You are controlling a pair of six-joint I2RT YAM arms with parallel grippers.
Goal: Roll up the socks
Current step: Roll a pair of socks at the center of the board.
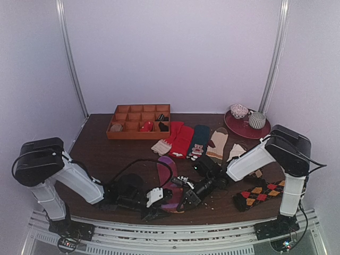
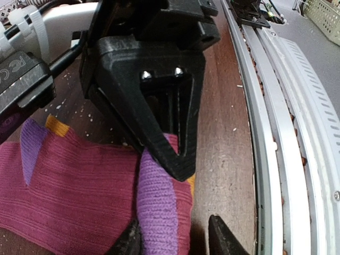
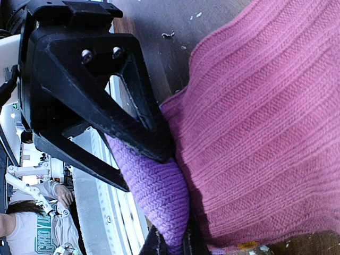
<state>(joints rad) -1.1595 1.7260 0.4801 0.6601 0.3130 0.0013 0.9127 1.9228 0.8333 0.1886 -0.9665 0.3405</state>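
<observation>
Barely any writing to read: a pale mark like "FC" on a label (image 2: 17,62) on the arm housing in the left wrist view, and pale letters on a person's shirt (image 3: 45,243) in the right wrist view, too blurred to make out.

Lying flat at the near edge of the dark table (image 1: 95,154): purple-magenta sock (image 2: 79,180), ribbed, with small orange patches and a purple fold bunched up between both tools.

Clamped on that purple fold from one side: right gripper (image 3: 174,245), fingertips together with knit squeezed between them. Straddling the same fold from the other side: left gripper (image 2: 175,240), fingers apart, one tip against the knit, the other with a dark gap beside it.

Little room at this edge: metal rail (image 2: 276,138) close beside the sock, only a narrow strip of bare wood between.

More open wood to the left, up to the orange compartment tray (image 1: 127,135) at the back. Crowded to the right: row of other socks (image 1: 183,139) behind, argyle sock (image 1: 259,194) near the right arm's base, red plate (image 1: 236,129) at the far right corner.
</observation>
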